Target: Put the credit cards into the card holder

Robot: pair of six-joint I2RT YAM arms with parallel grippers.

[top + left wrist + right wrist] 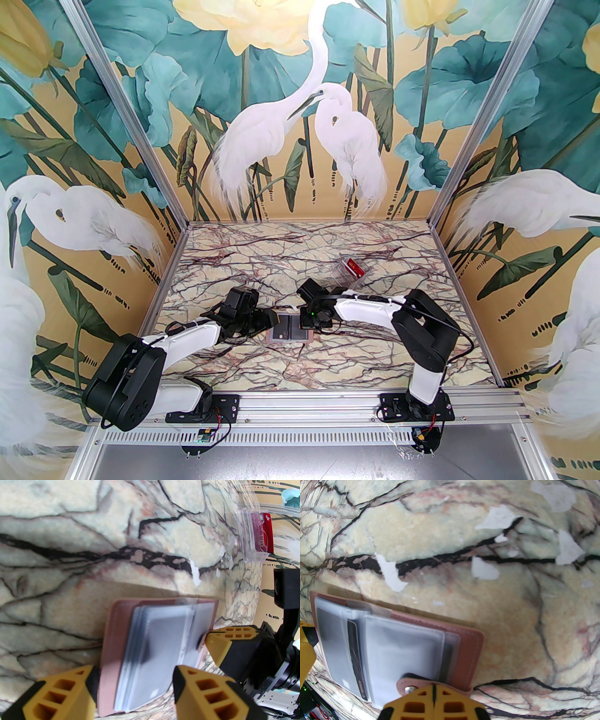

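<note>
Left fingers (201, 691) spread over card holder (110, 639) | right fingers (417, 705) pressed together | veined marble table (300, 253) | heron-mural walls (93, 140)

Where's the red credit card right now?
Top view: the red credit card sits in the clear plastic box, toward the table's far right, beyond the right arm, apart from the open card holder.

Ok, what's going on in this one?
Two arms are working on the open card holder, which lies on the marble table. The right pincer is closed at the holder's snap tab, and the left pincer hangs open over the clear sleeves. A black card is already in a sleeve. A red card sits in the clear plastic box farther back.
</note>
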